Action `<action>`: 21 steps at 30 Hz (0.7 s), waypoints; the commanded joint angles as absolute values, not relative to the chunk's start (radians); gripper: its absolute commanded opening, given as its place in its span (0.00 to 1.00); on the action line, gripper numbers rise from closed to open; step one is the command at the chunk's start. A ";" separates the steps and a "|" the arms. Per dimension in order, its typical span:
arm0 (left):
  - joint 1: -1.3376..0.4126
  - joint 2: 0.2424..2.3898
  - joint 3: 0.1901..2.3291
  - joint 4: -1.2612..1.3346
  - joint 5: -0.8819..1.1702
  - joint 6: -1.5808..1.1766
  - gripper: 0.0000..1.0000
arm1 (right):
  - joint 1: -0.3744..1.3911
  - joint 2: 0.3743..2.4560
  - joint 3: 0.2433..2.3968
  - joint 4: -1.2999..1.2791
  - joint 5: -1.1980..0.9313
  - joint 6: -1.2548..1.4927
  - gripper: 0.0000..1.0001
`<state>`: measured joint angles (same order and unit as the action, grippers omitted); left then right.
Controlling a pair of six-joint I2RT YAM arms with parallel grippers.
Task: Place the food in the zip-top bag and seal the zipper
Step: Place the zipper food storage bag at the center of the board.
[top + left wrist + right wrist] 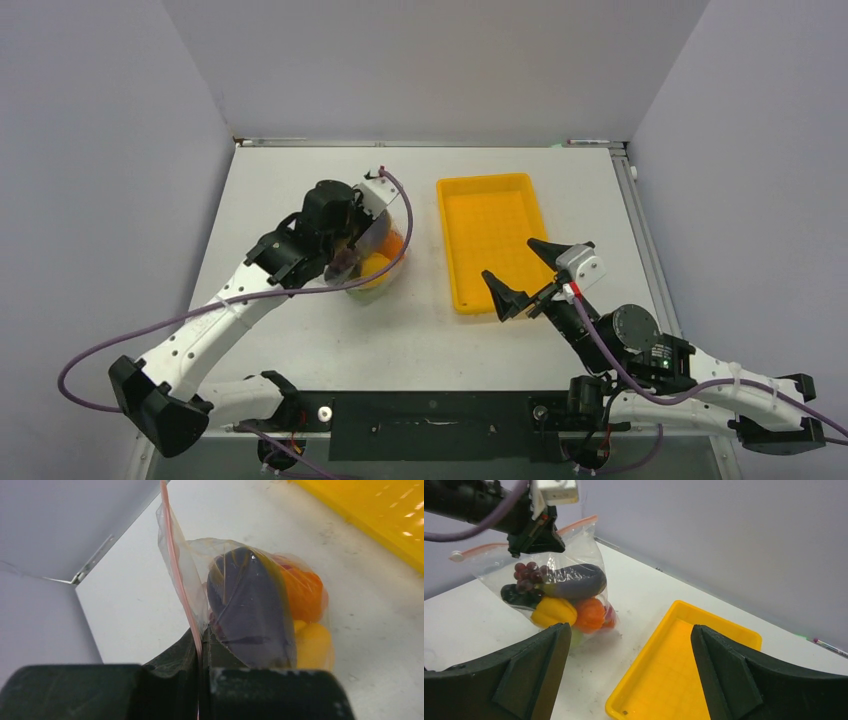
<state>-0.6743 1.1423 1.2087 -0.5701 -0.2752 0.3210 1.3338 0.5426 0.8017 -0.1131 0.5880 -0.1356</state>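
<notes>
Zip-top bag (491, 570) hanging upright over the left half of the table (300, 180), just left of the yellow tray (490, 215) and not touching it. Pinched at the top edge by the left gripper (201, 642), its fingers pressed fully together on the pink zipper (576, 525), with the strip running out to either side of the grip. Small white tab (457, 556) at the far end of that strip. Hard to tell whether sealed along the whole length.

Loaded with the food, all bunched in the lower part:
- dark purple eggplant (574, 580) lying across the top of the pile
- purple-red grapes (526, 575) just beside it
- a second dark piece (516, 595) under the grapes
- yellow pepper (553, 611) and orange pepper (589, 615) side by side below
- a bit of red (609, 615) tucked behind the orange one

Seen from the left wrist, eggplant pressed against the clear plastic, with orange and yellow showing past it. Bottom of the bag at or just above the tabletop; contact not clear.

Right gripper (525, 275) spread wide and holding nothing, hovering over the near right corner of the tray. Pointed toward the bag but apart from it, with bare tabletop between the two.
</notes>
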 commanded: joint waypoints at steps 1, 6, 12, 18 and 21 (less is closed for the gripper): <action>-0.622 1.230 1.270 -0.351 -0.447 0.456 0.00 | 1.327 0.524 0.795 -0.079 0.609 -0.129 0.95; -0.568 1.347 1.290 -0.233 -0.498 0.541 0.00 | 1.327 0.516 0.805 -0.111 0.600 -0.132 0.97; -0.568 1.474 1.323 -0.176 -0.513 0.575 0.00 | 1.327 0.467 0.799 -0.131 0.600 -0.119 0.98; -0.643 1.518 1.302 -0.167 -0.466 0.526 0.00 | 1.328 0.427 0.795 -0.146 0.601 -0.112 0.99; -0.695 1.555 1.300 -0.186 -0.463 0.501 0.00 | 1.328 0.418 0.791 -0.150 0.600 -0.107 0.99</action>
